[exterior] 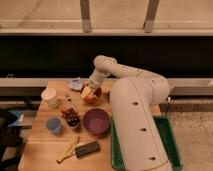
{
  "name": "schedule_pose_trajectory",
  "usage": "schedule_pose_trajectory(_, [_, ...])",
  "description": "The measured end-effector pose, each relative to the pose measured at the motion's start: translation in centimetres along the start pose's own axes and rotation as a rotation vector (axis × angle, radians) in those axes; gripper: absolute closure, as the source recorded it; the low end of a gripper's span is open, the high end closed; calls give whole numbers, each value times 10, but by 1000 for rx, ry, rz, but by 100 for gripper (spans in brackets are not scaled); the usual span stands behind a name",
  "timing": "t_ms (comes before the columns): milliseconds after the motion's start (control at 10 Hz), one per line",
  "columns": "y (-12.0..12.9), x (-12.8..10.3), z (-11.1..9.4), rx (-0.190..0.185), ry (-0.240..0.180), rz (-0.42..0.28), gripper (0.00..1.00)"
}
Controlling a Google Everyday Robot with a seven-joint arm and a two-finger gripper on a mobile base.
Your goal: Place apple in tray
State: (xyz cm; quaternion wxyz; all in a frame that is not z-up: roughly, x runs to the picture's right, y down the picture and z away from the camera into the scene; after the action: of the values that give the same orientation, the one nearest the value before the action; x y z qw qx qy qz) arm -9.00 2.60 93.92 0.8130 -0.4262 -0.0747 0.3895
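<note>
The apple (87, 93), orange-red, sits at the back middle of the wooden table, at the edge of the red-orange bowl (95, 96). My gripper (90, 88) is right on top of the apple, reaching down from the white arm that arcs over from the right. The green tray (168, 142) lies at the front right of the table. The arm's big white body hides most of it, so only its right part and left rim show.
A purple bowl (96, 121) sits mid-table, with dark grapes (71, 118) and a blue cup (54, 125) to its left. A white cup (49, 96) is at the back left, a banana (67, 149) and a dark block (87, 148) at the front.
</note>
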Motion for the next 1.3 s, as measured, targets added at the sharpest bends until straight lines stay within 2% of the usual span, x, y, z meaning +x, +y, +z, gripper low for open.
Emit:
schedule_pose_trajectory(200, [-1, -1, -8, 11, -9, -10, 99])
schedule_pose_trajectory(500, [4, -12, -40, 33, -44, -31, 99])
schedule_pose_trajectory(800, [10, -16, -71, 92, -58, -43, 99])
schedule_pose_trajectory(1000, [6, 4, -85, 126, -63, -6, 99])
schedule_pose_trajectory(1200, [3, 33, -102, 153, -68, 40, 99])
schedule_pose_trajectory(1300, [2, 58, -116, 174, -75, 76, 99])
